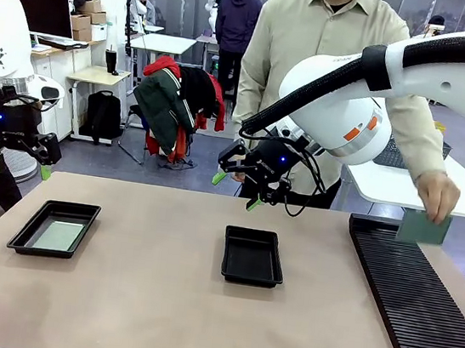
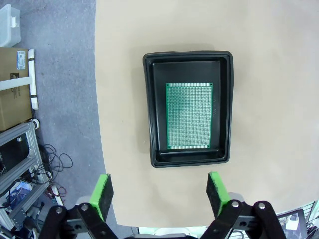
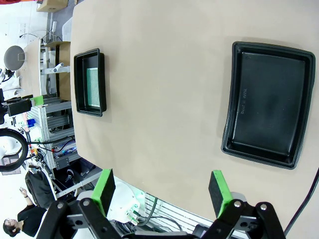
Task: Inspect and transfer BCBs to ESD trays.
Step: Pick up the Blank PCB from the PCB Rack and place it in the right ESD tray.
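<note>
One BCB (image 2: 189, 115), a thin green board with a fine grid of holes, lies flat in the left ESD tray (image 2: 149, 109), at 8 o'clock on the matte tan table (image 1: 155, 310). The middle ESD tray (image 1: 253, 257), glossy black plastic with a flared rim, holds nothing. At 3 o'clock the person's hand (image 1: 437, 197) holds a second BCB (image 1: 423, 227) on edge over the ribbed black rack (image 1: 420, 310).

The left gripper (image 2: 159, 194) hovers above the filled tray and the right gripper (image 1: 235, 191) hangs at 12 o'clock of the bare one. Both have their jaws spread and hold nothing.

The second transfer looks pending. The right arm would need to pinch that board by its thin edges.
</note>
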### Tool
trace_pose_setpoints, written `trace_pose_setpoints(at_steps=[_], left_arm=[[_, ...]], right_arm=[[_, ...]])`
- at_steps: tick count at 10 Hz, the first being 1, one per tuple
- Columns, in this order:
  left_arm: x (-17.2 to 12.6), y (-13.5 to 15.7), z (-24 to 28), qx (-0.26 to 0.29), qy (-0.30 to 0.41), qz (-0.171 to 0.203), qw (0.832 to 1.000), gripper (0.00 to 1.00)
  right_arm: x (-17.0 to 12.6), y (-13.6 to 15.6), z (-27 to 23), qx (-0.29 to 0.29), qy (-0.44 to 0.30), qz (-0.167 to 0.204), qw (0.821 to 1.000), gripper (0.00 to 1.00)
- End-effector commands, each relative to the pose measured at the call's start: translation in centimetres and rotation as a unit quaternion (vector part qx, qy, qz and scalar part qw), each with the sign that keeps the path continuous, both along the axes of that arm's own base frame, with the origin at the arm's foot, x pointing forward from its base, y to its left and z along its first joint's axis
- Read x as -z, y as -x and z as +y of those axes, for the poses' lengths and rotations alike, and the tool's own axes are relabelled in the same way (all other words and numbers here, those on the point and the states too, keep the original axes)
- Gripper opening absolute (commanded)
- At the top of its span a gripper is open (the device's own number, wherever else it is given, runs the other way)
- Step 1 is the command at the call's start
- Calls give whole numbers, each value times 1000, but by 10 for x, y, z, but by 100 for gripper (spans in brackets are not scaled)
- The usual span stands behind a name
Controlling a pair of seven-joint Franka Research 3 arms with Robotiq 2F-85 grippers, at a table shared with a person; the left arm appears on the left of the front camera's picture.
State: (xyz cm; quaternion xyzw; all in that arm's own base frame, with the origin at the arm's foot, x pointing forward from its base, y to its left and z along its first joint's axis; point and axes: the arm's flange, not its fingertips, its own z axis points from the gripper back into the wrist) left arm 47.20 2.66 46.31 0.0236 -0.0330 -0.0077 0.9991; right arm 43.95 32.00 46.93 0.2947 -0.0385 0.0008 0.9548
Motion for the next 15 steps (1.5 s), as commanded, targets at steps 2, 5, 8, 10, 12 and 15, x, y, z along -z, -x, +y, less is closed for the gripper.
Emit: trace_pose_setpoints(at_steps=[2,5,8,10,12,15], left_arm=[[1,0,0,0,0,-3,1000,100],[1,0,0,0,0,-3,1000,100],[1,0,0,0,0,-3,1000,100],[1,0,0,0,0,-3,1000,100],[1,0,0,0,0,-3,1000,100],[1,0,0,0,0,-3,1000,100]], right_arm=[[0,-2,2,8,9,1,1000,100],[0,-2,2,8,9,1,1000,100],[0,-2,2,8,9,1,1000,100],[0,-2,2,8,9,1,1000,100],[0,-2,2,8,9,1,1000,100],[0,-2,2,8,9,1,1000,100]])
